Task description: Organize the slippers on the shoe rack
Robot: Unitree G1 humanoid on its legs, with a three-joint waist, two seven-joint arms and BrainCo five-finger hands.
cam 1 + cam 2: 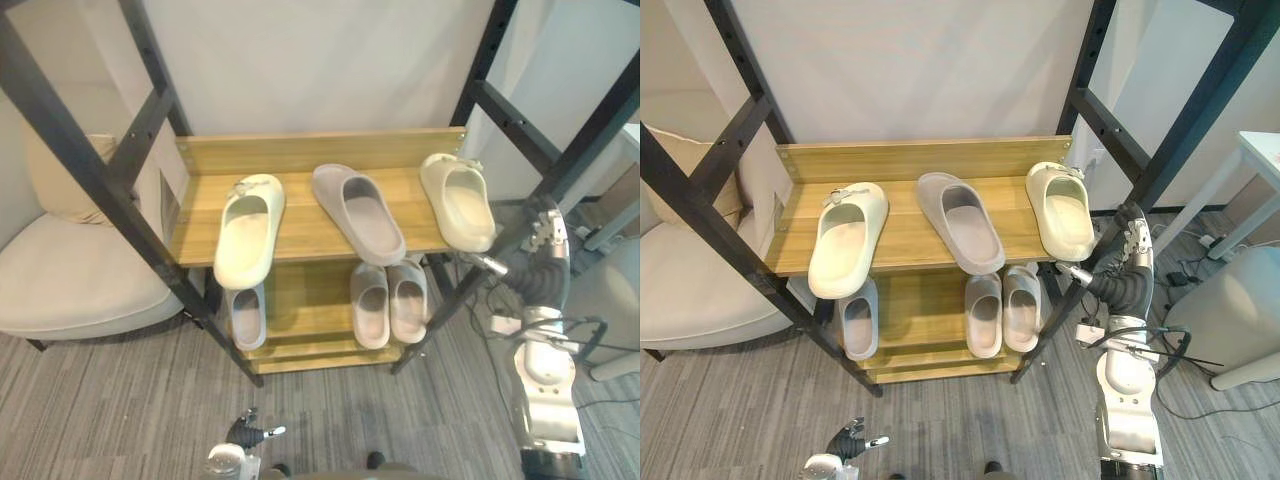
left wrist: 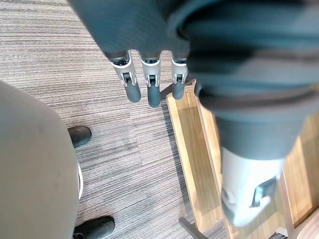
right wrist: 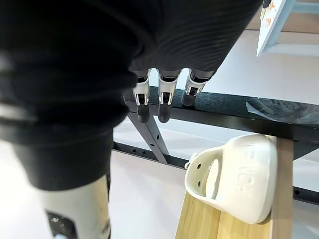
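The wooden shoe rack has at least three shelves. On its top shelf lie a cream slipper at the left, hanging over the front edge, a grey slipper lying aslant in the middle, and a second cream slipper at the right end. Below, a single grey slipper lies at the left and a pale pair at the right. My right hand is raised just right of the rack, open and empty, close to the right cream slipper. My left hand hangs low over the floor, open.
Black slanted frame beams cross in front of both ends of the rack. A cream armchair stands at the left. A white table and a grey bin stand at the right. Grey striped carpet lies in front.
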